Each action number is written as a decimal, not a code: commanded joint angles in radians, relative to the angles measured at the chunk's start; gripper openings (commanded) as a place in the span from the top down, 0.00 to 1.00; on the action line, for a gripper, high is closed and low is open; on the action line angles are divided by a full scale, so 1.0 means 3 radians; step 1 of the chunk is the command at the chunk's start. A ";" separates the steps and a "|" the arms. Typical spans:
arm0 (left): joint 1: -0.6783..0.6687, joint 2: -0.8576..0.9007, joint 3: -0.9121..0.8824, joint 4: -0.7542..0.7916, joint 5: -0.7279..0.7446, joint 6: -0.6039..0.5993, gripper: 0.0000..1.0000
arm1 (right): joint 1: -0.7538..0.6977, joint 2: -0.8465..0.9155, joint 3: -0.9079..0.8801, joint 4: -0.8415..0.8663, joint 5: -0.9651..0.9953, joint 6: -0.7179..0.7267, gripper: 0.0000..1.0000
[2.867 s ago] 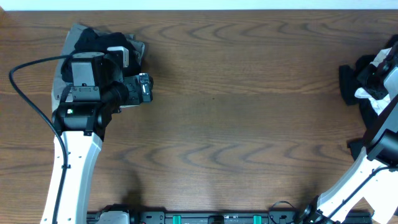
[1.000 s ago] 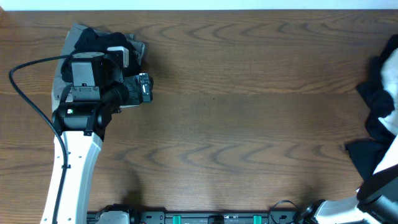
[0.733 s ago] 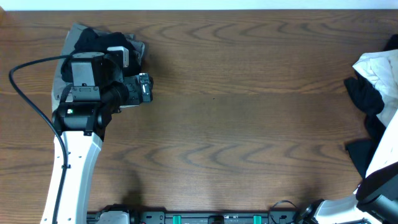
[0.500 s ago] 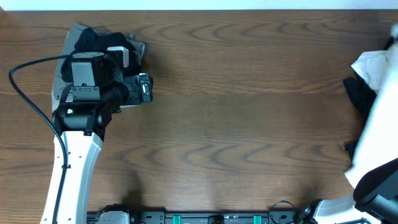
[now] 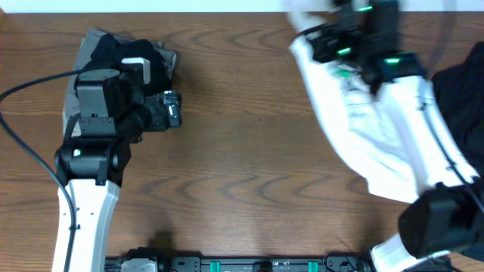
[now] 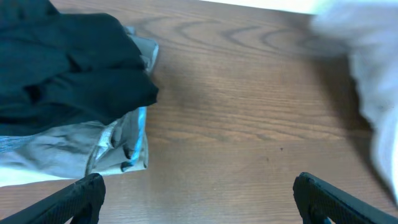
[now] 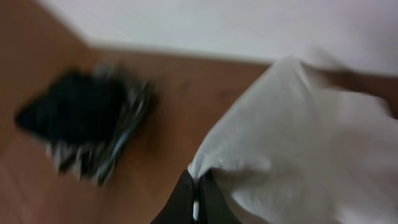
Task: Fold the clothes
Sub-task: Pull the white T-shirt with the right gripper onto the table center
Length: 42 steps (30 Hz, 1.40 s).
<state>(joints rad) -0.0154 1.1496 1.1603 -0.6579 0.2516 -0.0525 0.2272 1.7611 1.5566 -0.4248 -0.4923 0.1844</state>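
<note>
Swinging in from the right edge, the right arm has carried the white T-shirt (image 5: 363, 128) to the far right-centre of the surface (image 5: 242, 174), where it trails, blurred, towards the near right. Its right end effector (image 7: 198, 198) is pinched on a fold of the cloth. At the far left, the left end effector (image 6: 199, 196) hangs spread wide, holding nothing, beside the heap of black and grey garments (image 6: 68, 74), and another black garment (image 5: 463, 91) lies at the right edge

Wood-grain table (image 5: 249, 151) — grey-khaki garment (image 6: 62, 155) far left (black garment (image 6: 68, 68) atop); dark cloth (image 5: 465, 98) right edge.
</note>
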 commanded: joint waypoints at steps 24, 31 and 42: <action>-0.0108 0.0811 0.0061 -0.0132 0.0646 -0.0004 0.16 | -0.0604 0.0301 0.0006 -0.0989 0.1001 0.0154 0.39; -0.0423 0.1261 0.0061 0.0011 0.0643 0.0061 0.14 | -0.1259 0.0309 -0.0324 -0.1205 0.1116 -0.0451 0.26; -0.0593 0.1425 0.0061 0.0197 0.0607 0.0108 0.14 | -0.1712 0.0354 -0.1451 -0.1040 0.1417 -0.0417 0.27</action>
<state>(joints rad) -0.1921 1.5711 1.1603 -0.6006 0.4236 -0.0349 -0.2729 1.8763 1.1706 -0.7483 -0.1326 0.0631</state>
